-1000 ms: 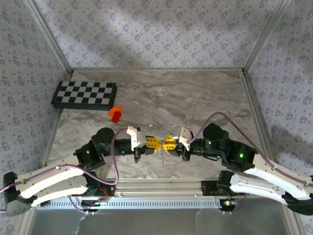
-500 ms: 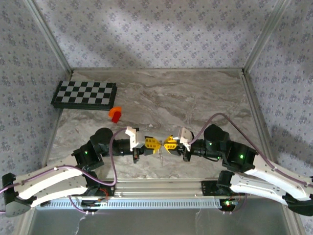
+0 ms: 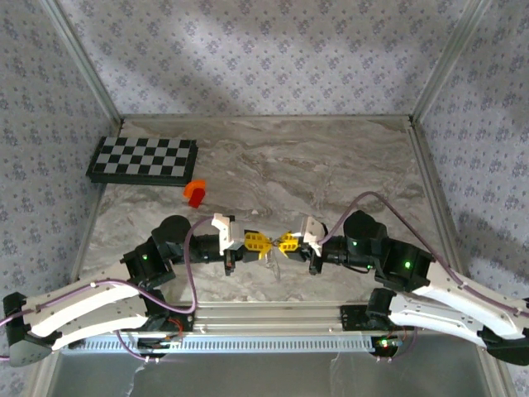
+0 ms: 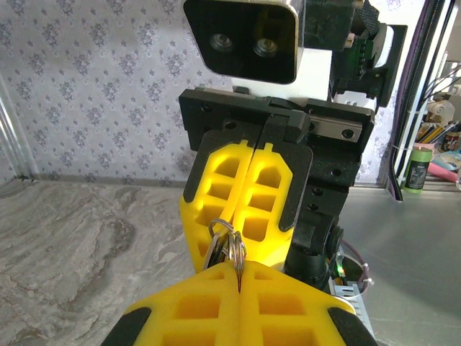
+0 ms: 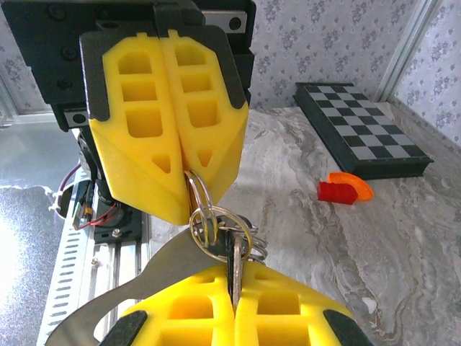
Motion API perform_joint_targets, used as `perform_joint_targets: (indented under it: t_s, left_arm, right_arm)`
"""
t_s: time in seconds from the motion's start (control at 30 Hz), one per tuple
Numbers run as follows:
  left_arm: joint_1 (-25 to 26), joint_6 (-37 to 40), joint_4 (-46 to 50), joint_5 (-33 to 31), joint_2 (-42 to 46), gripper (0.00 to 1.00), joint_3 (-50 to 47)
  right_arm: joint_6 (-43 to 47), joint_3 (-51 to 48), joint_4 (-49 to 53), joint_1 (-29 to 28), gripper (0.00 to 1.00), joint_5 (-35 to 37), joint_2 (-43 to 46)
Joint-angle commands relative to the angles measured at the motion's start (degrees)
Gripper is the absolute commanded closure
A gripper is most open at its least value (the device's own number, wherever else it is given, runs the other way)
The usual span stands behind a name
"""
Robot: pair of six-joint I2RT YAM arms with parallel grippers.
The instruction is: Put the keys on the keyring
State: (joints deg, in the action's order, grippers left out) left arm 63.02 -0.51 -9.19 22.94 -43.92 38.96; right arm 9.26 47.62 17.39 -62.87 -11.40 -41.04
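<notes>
My two grippers meet tip to tip above the table's near middle. In the top view the left gripper (image 3: 262, 242) and right gripper (image 3: 282, 242) have the keyring (image 3: 273, 251) between them. In the left wrist view my left gripper (image 4: 238, 268) is shut on the keyring (image 4: 229, 241). The right gripper's yellow fingers (image 4: 270, 191) stand closed just behind it. In the right wrist view the right gripper (image 5: 234, 285) is shut on the key (image 5: 235, 261), which sits among the keyring's silver loops (image 5: 216, 216). The left gripper (image 5: 189, 170) pinches one loop from above.
A checkered board (image 3: 142, 160) lies at the far left in the top view, at the far right in the right wrist view (image 5: 364, 133). An orange-red block (image 3: 196, 193) sits in front of it (image 5: 344, 189). A flat grey metal tab (image 5: 137, 292) hangs from the rings. The metal rail (image 3: 264, 318) runs along the near edge.
The right gripper's jaws have closed on the key at the rings. The left gripper has stayed shut, and both arms have barely shifted.
</notes>
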Motion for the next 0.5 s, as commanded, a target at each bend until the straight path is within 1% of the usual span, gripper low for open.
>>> perform_joint_targets:
  t_s: [0.0, 0.17, 0.33, 0.4, 0.47]
  left_arm:
    - [0.2, 0.6, -3.2, 0.9, 1.2, 1.0, 2.7]
    - [0.2, 1.3, -3.6, -0.9, 1.9, 1.0, 2.0]
    - [0.2, 1.7, -3.0, -1.4, 1.7, 1.0, 1.9]
    - [0.2, 1.7, -3.0, -1.3, 1.7, 1.0, 1.8]
    - [0.2, 1.8, -2.6, -1.1, 1.6, 1.0, 1.7]
  right_arm:
    - [0.0, 0.3, 1.7, 0.3, 1.0, 0.1, -0.9]
    - [0.1, 0.8, 2.8, -0.2, 1.0, 0.8, -2.3]
    - [0.5, 0.8, 2.7, -0.7, 0.99, 0.3, -2.3]
    - [0.6, 0.7, 2.6, -0.8, 0.89, 0.3, -1.7]
    - [0.6, 0.2, 1.8, -0.9, 0.76, 0.7, -0.3]
